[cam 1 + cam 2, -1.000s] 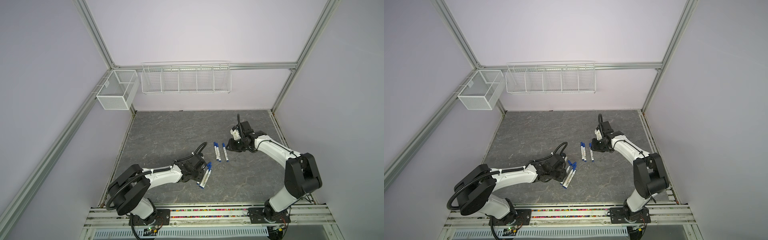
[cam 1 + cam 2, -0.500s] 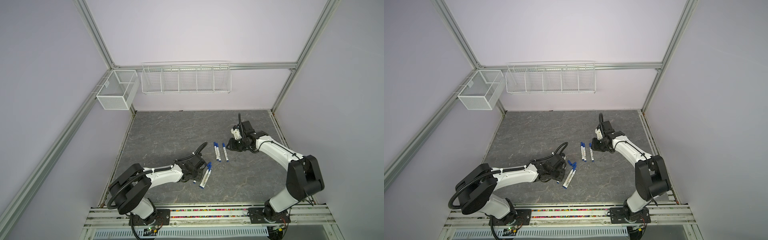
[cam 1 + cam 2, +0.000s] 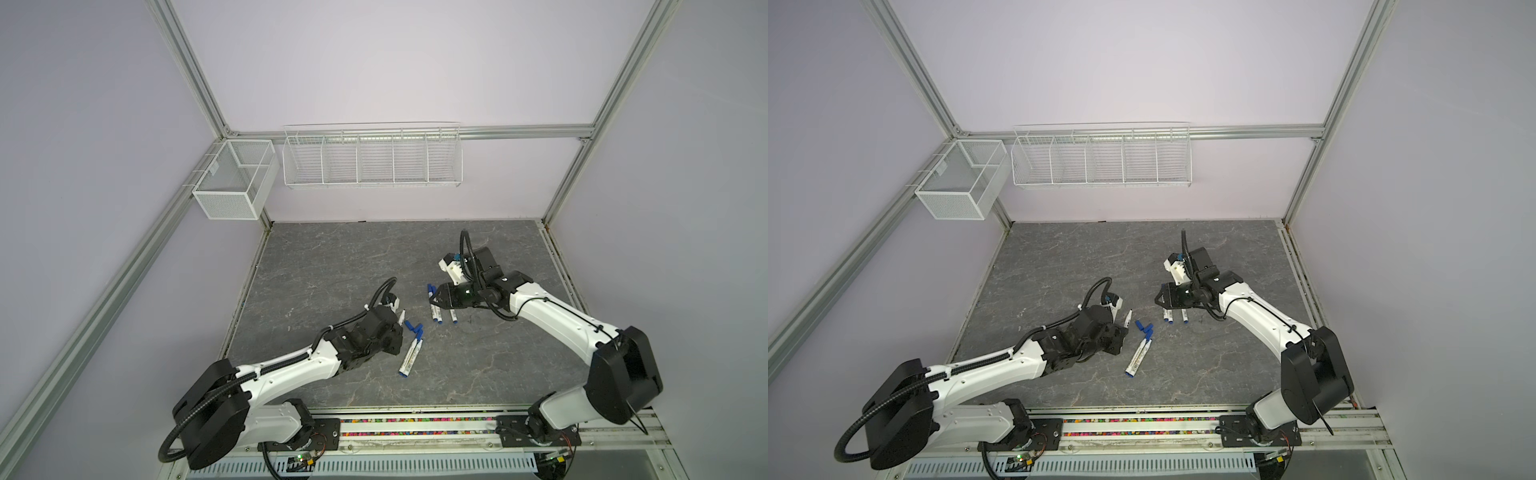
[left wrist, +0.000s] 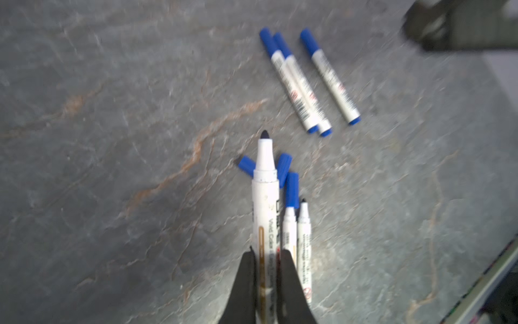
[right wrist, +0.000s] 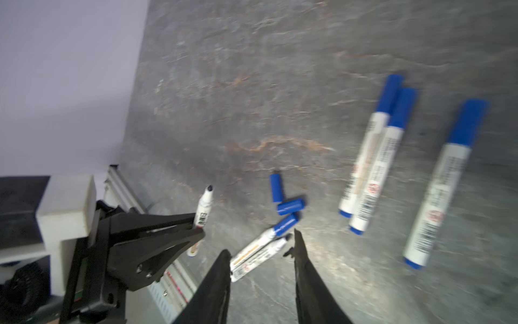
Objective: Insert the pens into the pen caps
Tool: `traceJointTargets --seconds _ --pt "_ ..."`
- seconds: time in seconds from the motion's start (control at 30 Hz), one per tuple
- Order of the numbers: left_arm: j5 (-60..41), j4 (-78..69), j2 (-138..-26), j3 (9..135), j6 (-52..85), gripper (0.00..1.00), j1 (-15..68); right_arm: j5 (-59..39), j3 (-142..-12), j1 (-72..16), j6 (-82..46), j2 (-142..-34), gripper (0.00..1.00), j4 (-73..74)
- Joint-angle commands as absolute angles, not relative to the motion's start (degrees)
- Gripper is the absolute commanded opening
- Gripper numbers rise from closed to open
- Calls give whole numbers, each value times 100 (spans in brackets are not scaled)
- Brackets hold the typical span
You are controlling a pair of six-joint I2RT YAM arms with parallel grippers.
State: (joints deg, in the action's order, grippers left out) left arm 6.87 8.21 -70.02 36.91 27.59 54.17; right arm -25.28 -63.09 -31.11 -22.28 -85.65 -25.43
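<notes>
At the left of the bench (image 4: pixel 112 140), the left gripper (image 4: pixel 267 251) has its fingers (image 4: pixel 244 280) pinching the held pen (image 4: pixel 265 179) across the printed barrel. The nib is bare and points away from the wrist. On the bench near that nib end lie two loose caps (image 4: pixel 246 166), close together. Beside them lies a pen pair (image 3: pixel 409 357), one pen capped and one bare. Three capped pens (image 5: pixel 372 168) lie near the right gripper (image 5: pixel 260 244), whose fingers (image 5: pixel 304 269) are spread and hold nothing.

Handling, as judged: the pen is light, rigid and smooth, so it may swivel or slide between flat fingers under an end load. Grip the barrel toward the nib end to limit leverage. A cap is short, round and free to roll. Take it across its closed half, leaving the mouth clear. Align both axes before pressing, since a skewed push could smear the nib or eject the cap.
</notes>
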Motion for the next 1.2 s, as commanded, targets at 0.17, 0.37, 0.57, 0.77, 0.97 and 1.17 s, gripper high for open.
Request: traceJointTargets --seconds 0.17,0.37,0.57,0.77,0.97,1.17 --pt "776 -267 -6601 3513 2979 0 5396 -3387 -6499 -3408 -2480 -8768 47 -1898" --pt "705 -469 -6641 3520 2983 0 5396 -3605 -6712 -3552 -2405 -9045 48 -1890" --pt "607 -554 -6702 3529 2951 0 5396 -3707 -6829 -3632 -2425 -9267 43 -1829" --pt "587 -546 -6732 3529 2961 0 5396 -3819 -6855 -3643 -2547 -9347 27 -1653" --pt "597 -554 -6813 3517 3005 0 5396 -3778 -6801 -3647 -2530 -9248 13 -1657" --pt "464 -546 -6958 3533 2973 39 5379 -3769 -6759 -3624 -2550 -9140 10 -1635"
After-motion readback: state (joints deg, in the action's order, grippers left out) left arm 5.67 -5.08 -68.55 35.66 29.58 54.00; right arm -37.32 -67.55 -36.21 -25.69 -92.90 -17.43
